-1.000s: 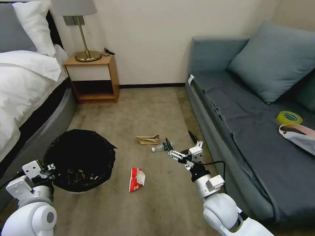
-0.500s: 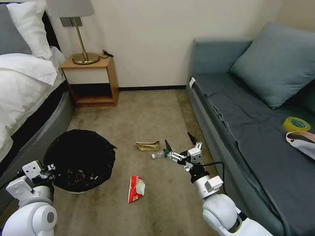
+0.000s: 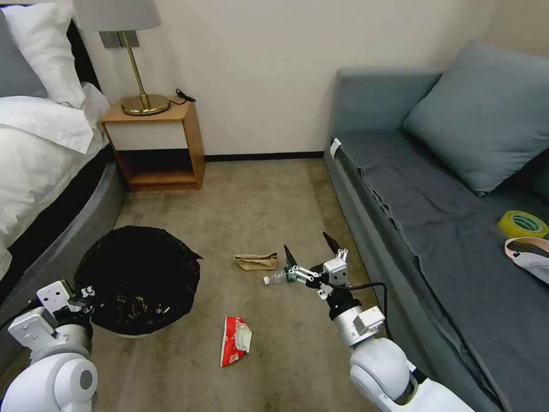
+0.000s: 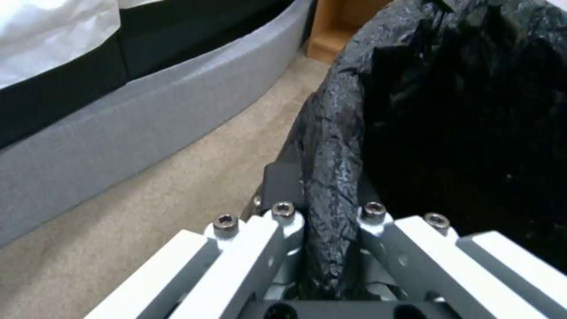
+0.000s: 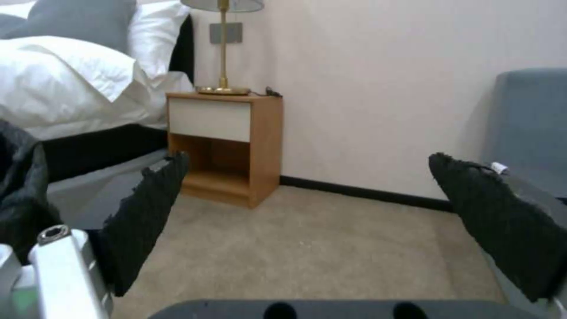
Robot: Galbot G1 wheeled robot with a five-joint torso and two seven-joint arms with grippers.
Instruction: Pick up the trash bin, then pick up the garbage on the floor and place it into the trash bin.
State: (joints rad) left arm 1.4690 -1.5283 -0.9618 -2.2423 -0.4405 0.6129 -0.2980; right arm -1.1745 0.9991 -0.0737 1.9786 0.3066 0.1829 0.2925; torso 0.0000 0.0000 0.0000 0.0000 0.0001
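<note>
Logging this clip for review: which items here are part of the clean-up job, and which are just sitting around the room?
Job:
trash bin, rim clamped by the left gripper
small bottle, beside the open right gripper
brown paper bag
red-and-white packet

Lying about:
yellow tape roll on the sofa
lamp on the nightstand
bed

Soft, even indoor light; faint shadows on the carpet (image 3: 257,217); wrist views softly blurred; trash bin (image 3: 137,277) interior dark beside left gripper (image 3: 86,294).
</note>
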